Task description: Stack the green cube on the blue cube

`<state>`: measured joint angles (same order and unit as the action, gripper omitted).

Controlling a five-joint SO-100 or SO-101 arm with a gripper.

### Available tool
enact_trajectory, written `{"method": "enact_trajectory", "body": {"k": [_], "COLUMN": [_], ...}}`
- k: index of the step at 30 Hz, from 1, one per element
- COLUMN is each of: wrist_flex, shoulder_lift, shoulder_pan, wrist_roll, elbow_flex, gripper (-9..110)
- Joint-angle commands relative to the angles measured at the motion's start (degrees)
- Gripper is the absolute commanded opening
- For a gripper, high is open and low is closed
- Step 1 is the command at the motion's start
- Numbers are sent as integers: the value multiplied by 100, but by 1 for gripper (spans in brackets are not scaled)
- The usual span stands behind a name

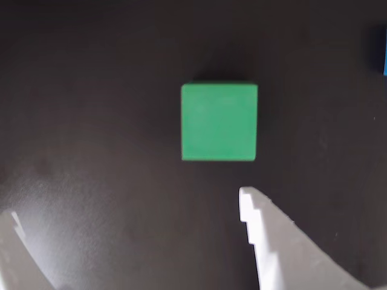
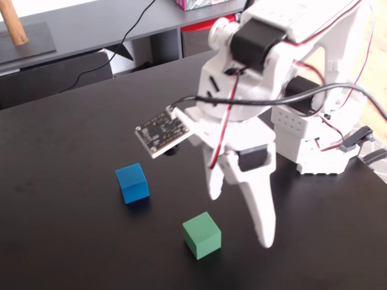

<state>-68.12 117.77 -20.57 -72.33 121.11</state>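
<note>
Near the worktop's front edge, the released gripper (image 2: 239, 220) should descend, centred over the green cube (image 2: 202, 235), before clenching.

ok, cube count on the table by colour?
green cube: 1
blue cube: 1
Total: 2 cubes, apart from each other on the black table; neither is held.
</note>
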Motion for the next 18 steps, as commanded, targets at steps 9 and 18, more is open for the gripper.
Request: {"method": "enact_trajectory", "body": {"k": [9,18], "wrist_flex": [1898,2751], "shoulder_lift": [-185,-360], "shoulder_pan": [264,475], "wrist_roll": [-439,-712], "elbow_flex": [905,1266], "gripper": [48,48]}}
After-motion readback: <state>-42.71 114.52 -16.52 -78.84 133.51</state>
